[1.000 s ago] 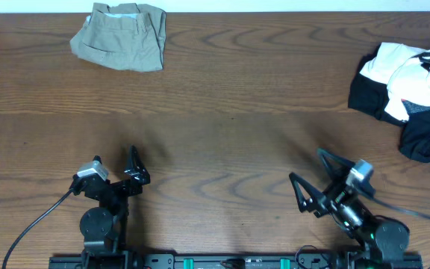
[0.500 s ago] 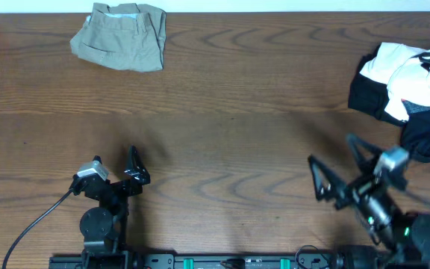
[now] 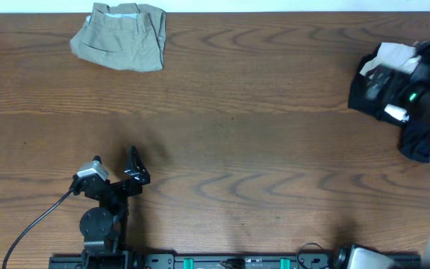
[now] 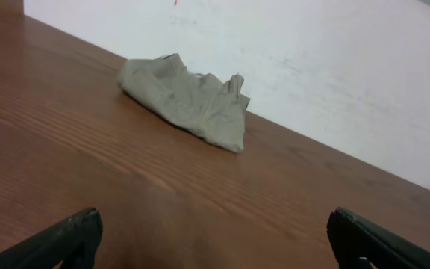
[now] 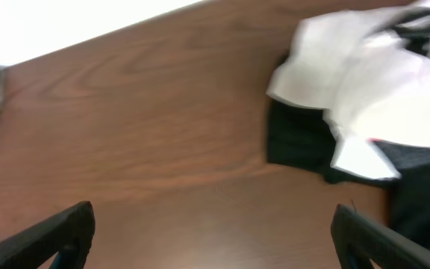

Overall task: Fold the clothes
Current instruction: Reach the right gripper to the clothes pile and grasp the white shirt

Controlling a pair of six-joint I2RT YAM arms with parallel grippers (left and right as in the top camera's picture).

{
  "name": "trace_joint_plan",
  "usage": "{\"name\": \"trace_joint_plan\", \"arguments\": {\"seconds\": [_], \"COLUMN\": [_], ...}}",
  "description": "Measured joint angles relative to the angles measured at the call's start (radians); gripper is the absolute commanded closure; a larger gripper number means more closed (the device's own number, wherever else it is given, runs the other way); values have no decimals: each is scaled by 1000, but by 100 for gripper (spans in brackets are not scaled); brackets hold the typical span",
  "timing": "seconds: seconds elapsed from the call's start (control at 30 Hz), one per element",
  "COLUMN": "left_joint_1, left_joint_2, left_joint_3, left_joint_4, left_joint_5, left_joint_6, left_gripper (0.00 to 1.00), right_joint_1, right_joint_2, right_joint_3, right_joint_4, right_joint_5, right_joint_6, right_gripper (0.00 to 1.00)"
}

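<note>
1. Left gripper (image 4: 213, 243): nearest me, at 7 o'clock, jaws wide, empty.
2. Right gripper (image 5: 215, 240): at 2 o'clock, blurred, above the heap; jaws wide, nothing held.
3. Heap of clothes (image 3: 418, 143): black and white pieces, crumpled, at the right edge of the table (image 3: 237, 112).
4. Khaki piece (image 3: 122, 36): far edge, 11 o'clock, bundled, well apart from both grippers.
5. Step, as I judge it: reaching for a garment. Next I pinch one white layer only and drag it to bare wood.
</note>
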Motion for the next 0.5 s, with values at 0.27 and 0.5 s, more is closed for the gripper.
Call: {"name": "trace_joint_plan", "arguments": {"seconds": [0.27, 0.5], "left_joint_1": [0, 0], "left_joint_2": [0, 0], "left_joint_3": [0, 0], "left_joint_4": [0, 0], "left_joint_5": [0, 0], "left_joint_6": [0, 0], "left_gripper": [2, 2], "right_joint_1": [-159, -266], "right_joint_2": [266, 404], "right_joint_3": [180, 188], "right_joint_4": [51, 158], "right_joint_5": [-54, -6], "right_joint_6": [-8, -13], "right_gripper": [1, 1]}}
